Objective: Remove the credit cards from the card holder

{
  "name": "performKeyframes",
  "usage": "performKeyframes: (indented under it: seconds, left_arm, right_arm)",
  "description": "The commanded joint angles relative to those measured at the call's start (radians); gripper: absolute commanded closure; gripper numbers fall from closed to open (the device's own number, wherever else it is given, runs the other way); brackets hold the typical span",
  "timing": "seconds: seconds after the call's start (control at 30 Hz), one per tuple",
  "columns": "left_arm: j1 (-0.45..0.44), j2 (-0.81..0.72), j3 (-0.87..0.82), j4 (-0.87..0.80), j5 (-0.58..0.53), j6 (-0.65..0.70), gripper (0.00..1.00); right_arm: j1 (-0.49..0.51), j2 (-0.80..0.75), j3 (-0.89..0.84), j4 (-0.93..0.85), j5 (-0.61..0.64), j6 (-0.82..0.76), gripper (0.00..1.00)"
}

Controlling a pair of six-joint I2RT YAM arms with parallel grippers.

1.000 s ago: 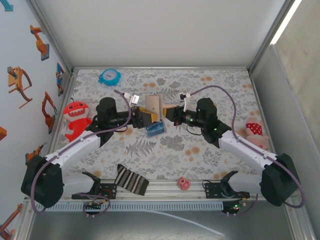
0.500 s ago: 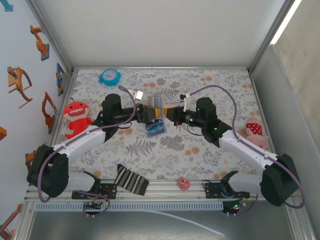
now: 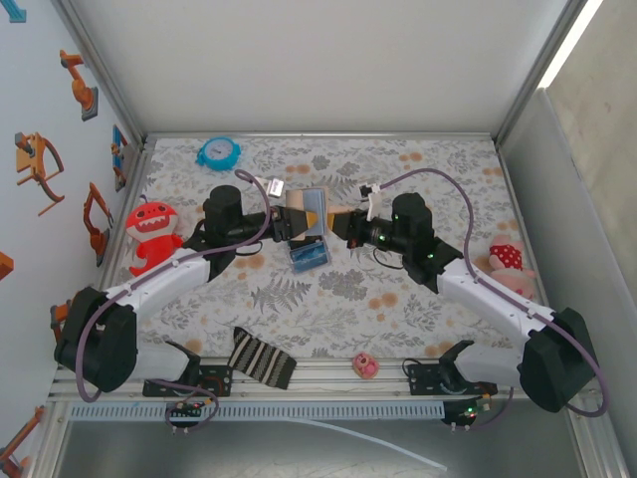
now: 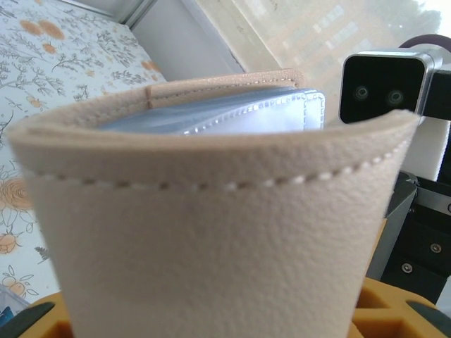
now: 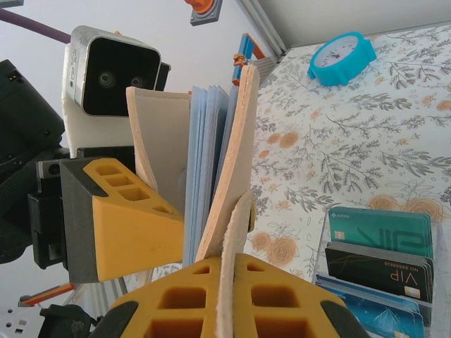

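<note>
**One word legible: "VIP"**

In the right wrist view, the black card carries the pale capitals "VIP" at its lower right. Just below them runs a row of small digits that look like repeated eights, though they are too fine to be sure of. The teal card behind it has a short line of pale print at its upper left and faint large lettering across its face. Both are too blurred to read. The marks on the white dial of the blue alarm clock are too small to make out.
</note>
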Motion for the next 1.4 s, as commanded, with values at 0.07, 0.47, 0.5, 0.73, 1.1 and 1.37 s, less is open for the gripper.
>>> performKeyframes:
  seconds: [0.07,0.47,0.5,0.73,1.1,1.37]
  left_arm:
    - [-0.015,-0.008,0.036,0.036,0.036,0.003,0.55]
    - [-0.015,-0.013,0.028,0.051,0.036,-0.013,0.55]
    - [-0.015,-0.014,0.027,0.051,0.035,-0.014,0.55]
    - [-0.015,-0.017,0.02,0.063,0.028,-0.024,0.55]
    - [-0.014,-0.021,0.01,0.085,0.021,-0.038,0.55]
    - [-0.009,-0.033,-0.005,0.119,0.022,-0.061,0.62]
  right_arm:
    - [0.007,-0.024,0.003,0.144,-0.053,0.055,0.79]
    - [0.007,0.018,-0.006,0.301,-0.135,0.148,0.65]
    - [0.007,0.015,-0.006,0.303,-0.135,0.147,0.65]
    - [0.006,-0.033,-0.03,0.309,-0.116,0.141,0.67]
    - [0.006,-0.043,-0.063,0.391,-0.14,0.18,0.65]
    - [0.006,-0.068,-0.086,0.407,-0.133,0.189,0.69]
